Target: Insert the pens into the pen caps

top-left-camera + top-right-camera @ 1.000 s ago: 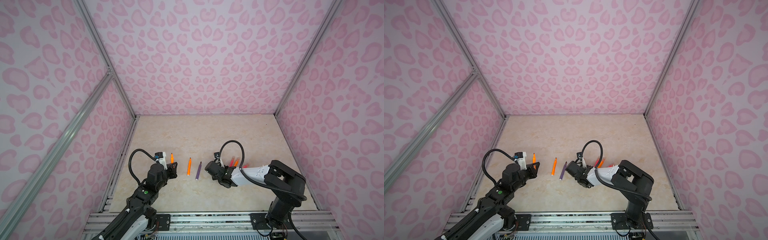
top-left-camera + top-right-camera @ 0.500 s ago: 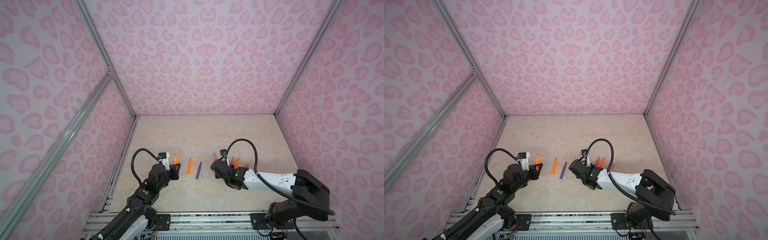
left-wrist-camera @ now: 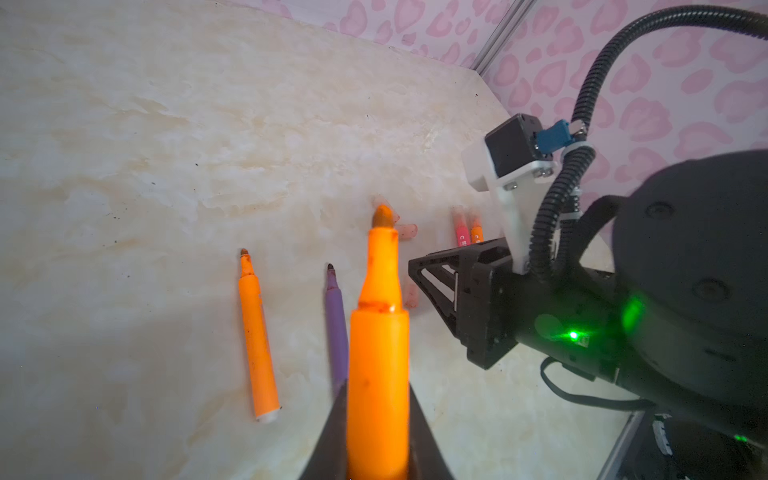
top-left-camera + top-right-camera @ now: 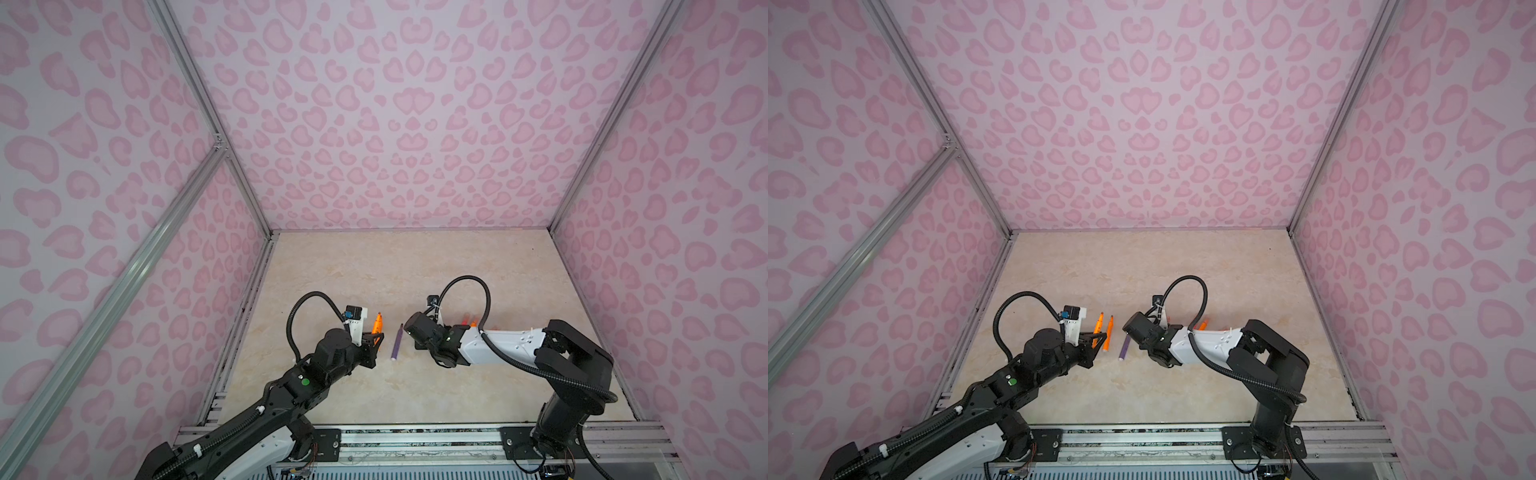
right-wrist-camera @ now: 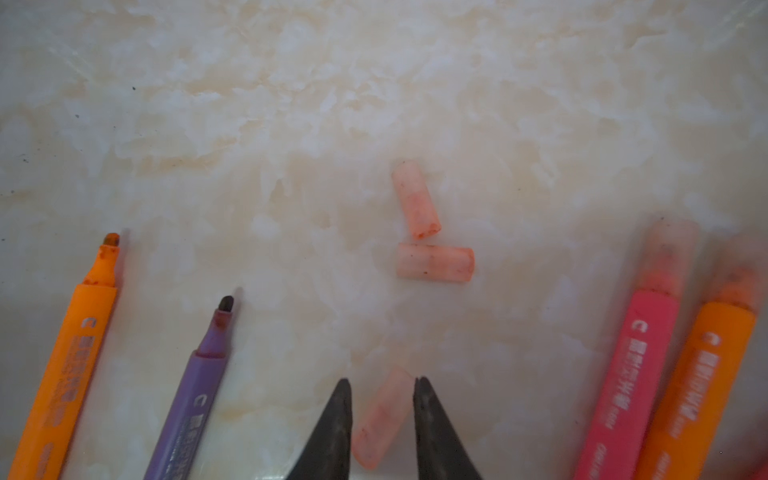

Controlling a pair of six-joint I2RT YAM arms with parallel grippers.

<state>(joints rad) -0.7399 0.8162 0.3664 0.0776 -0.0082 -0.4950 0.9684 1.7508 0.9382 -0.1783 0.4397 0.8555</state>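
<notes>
My left gripper [image 3: 376, 390] is shut on an orange pen [image 3: 378, 332], held above the table with its uncapped tip pointing away; in both top views it shows left of centre [image 4: 377, 323] [image 4: 1099, 323]. A second orange pen [image 3: 257, 340] and a purple pen [image 5: 195, 382] lie uncapped on the table. My right gripper [image 5: 382, 384] is open, its fingertips close on either side of a pale pen cap [image 5: 380, 419] that lies tilted on the table. Two more pen caps [image 5: 417, 199] [image 5: 435, 262] lie just beyond it.
A pink pen [image 5: 640, 353] and an orange pen [image 5: 702, 374], both capped, lie side by side beyond the right arm [image 4: 469, 321]. The purple pen [image 4: 397, 341] lies between the two arms. Patterned walls enclose the marble table [image 4: 415, 270].
My left gripper has carried its orange pen rightward toward the middle. The right arm has shifted slightly leftward, and its jaws have narrowed around the cap.
</notes>
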